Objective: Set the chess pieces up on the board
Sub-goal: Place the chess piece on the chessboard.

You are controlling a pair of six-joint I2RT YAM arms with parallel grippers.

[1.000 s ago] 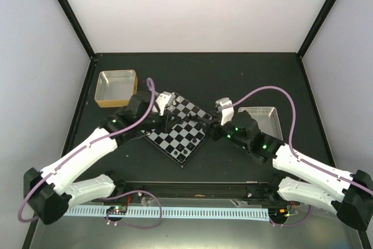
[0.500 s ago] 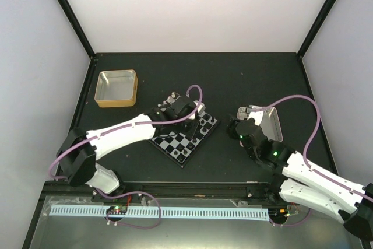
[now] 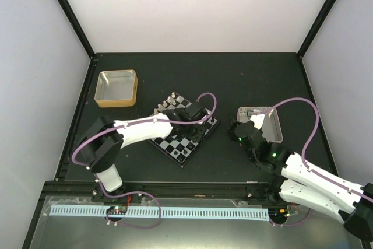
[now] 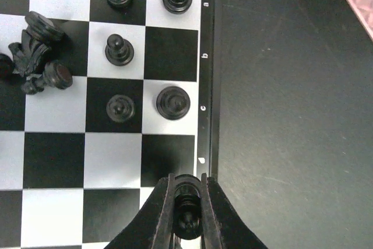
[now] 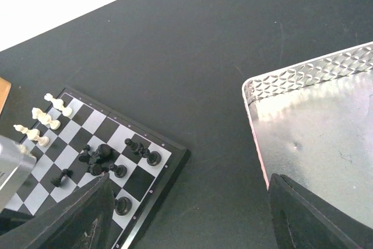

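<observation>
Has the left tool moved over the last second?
Yes. The left tool, gripping a black piece, went rightward from over the middle of the board to its right edge.

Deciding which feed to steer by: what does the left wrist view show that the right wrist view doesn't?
Only the left wrist view: the left gripper shut on a black piece at the edge of the board, and the rim letters.
Only the right wrist view: the white pieces along the opposite edge, the pink-rimmed tray, and the open right gripper.
Both: the toppled black pieces and the upright black pieces near that rim.
</observation>
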